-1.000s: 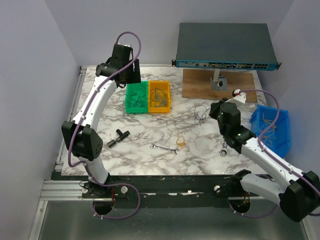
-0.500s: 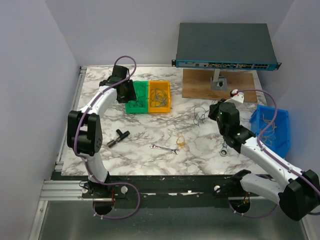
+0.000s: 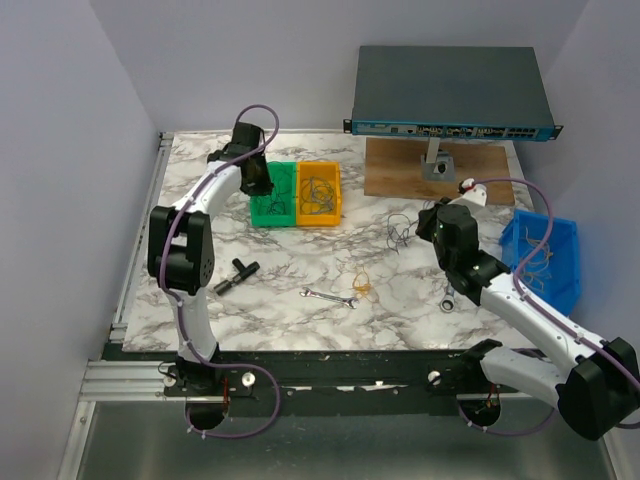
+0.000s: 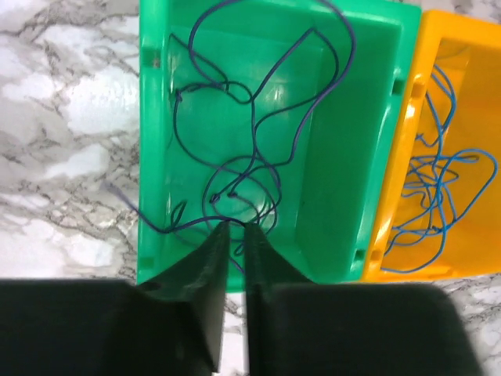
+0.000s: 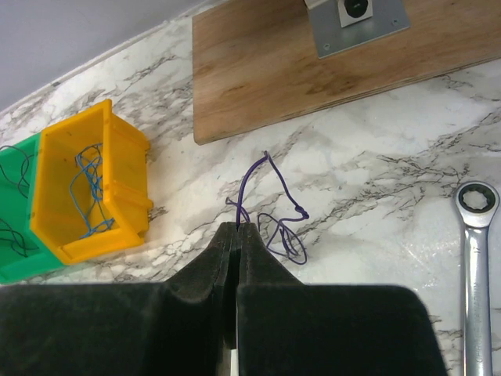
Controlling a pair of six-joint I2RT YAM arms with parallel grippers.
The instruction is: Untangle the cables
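Left fingers (image 4: pixel 207 270): nearly closed, grip unclear, tips at dark wire tangle (image 4: pixel 244 168) in green plastic bin (image 4: pixel 153 157).
Right fingers (image 5: pixel 223 262): closed; thin purple wire (image 5: pixel 275 223) at tips.

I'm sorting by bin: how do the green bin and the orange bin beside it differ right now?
The green bin holds dark navy wire loops; the orange bin holds brighter blue wire. One strand trails over the green bin's wall onto the marble table; no wire shows outside the orange bin. The left gripper hangs over the green bin's left edge, not the orange bin. Both are open plastic bins, side by side.
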